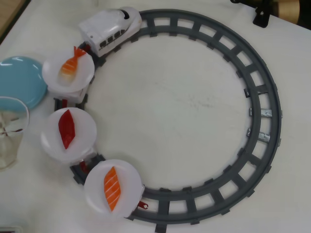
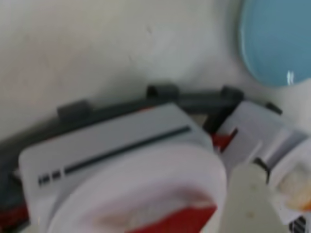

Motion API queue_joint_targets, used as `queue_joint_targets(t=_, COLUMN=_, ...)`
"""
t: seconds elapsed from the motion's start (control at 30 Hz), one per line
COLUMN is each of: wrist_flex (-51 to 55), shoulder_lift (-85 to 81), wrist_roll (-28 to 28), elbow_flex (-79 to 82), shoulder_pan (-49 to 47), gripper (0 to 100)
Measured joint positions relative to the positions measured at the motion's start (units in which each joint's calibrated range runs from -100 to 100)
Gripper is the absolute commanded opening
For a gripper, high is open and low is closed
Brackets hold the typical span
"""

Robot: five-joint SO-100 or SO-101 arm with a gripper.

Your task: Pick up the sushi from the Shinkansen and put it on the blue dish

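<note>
1. Grey plastic track ring [image 1: 265, 104] lies on the white desk [image 1: 180, 102]; you see it whole in the overhead view, filling the desk's middle and right part.
2. Shinkansen [image 1: 109, 29] sits on the track's top-left arc, near the desk's far edge, nose pointing right.
3. 3 white plates ride behind it down the ring's left side: top plate [image 1: 68, 72] w/ an orange shrimp [image 1: 70, 65], middle plate [image 1: 68, 135] w/ a dark red piece [image 1: 66, 127], bottom plate [image 1: 113, 188].
4. Sushi [image 1: 112, 188] = orange w/ white stripes, lying flat on that bottom plate, near the desk's front edge, left of centre.
5. Blue dish [image 1: 19, 80] is off the track at the desk's left edge, just beside the shrimp plate; I can't tell if they touch. It's bare.
6. Clear cup [image 1: 10, 131] sits at the left edge just below the dish, overlapping its rim in view.
7. Wrist view is blurry: white train car [image 2: 112, 145] on grey track, a white plate w/ sth red [image 2: 194, 216] close up, blue dish [image 2: 277, 43] at top right.
8. Claw: you don't get it clearly in either view, so can't tell if it's released or clenched.
</note>
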Motion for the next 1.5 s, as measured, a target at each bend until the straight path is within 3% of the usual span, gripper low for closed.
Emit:
queue_joint_targets(t=0.17, wrist_flex=7.5, shoulder_lift=7.8, wrist_roll=1.7, elbow_flex=-13.4, shoulder_pan=3.0, gripper=22)
queue_joint_targets(t=0.57, wrist_flex=30.0, shoulder_lift=34.8, wrist_roll=17.3, elbow_flex=-51.8, shoulder_pan=8.8, gripper=25)
queue_joint_targets(t=0.73, wrist_flex=30.9, shoulder_lift=43.1, wrist_roll=20.8, elbow_flex=-58.6, shoulder_pan=10.0, gripper=32)
queue_joint_targets(t=1.13, wrist_flex=30.9, shoulder_lift=54.7, wrist_roll=29.8, elbow_flex=-67.1, shoulder_pan=12.2, gripper=31)
queue_joint_targets(t=1.5, wrist_flex=30.9, shoulder_lift=70.6, wrist_roll=32.6, elbow_flex=-88.9, shoulder_pan=17.0, gripper=31)
